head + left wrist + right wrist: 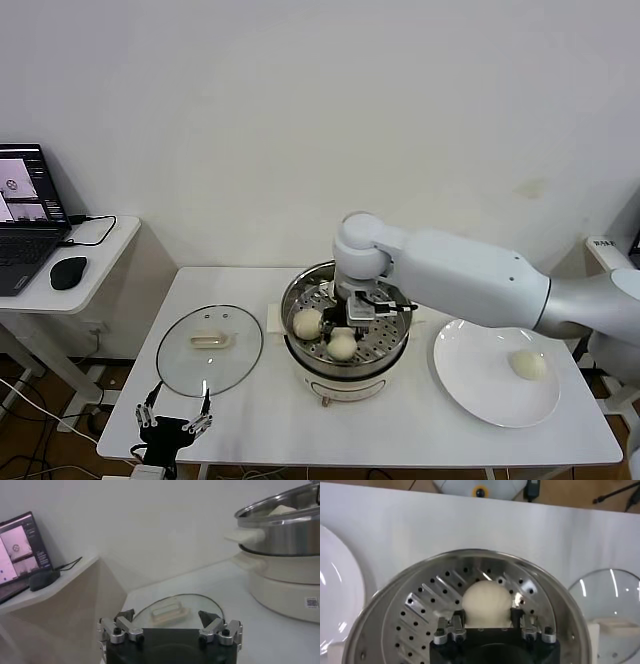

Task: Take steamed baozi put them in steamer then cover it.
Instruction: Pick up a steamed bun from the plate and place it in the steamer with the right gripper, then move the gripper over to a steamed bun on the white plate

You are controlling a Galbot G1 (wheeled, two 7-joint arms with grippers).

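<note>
Placement is the step in hand: a baozi (485, 601) is clenched between the right gripper's (487, 626) fingers just above the steamer's (296, 293) perforated tray, beside two buns already inside. It is best lowered until seated before being released. One bun waits on the plate (470, 385). The left gripper (176, 414) hangs released near the cover (185, 360).

Shiny perforated steel steamer (347, 305), clear glass cover (210, 349), glossy white plate (475, 385), smooth matt buns (308, 323), matt white bench (400, 425).
</note>
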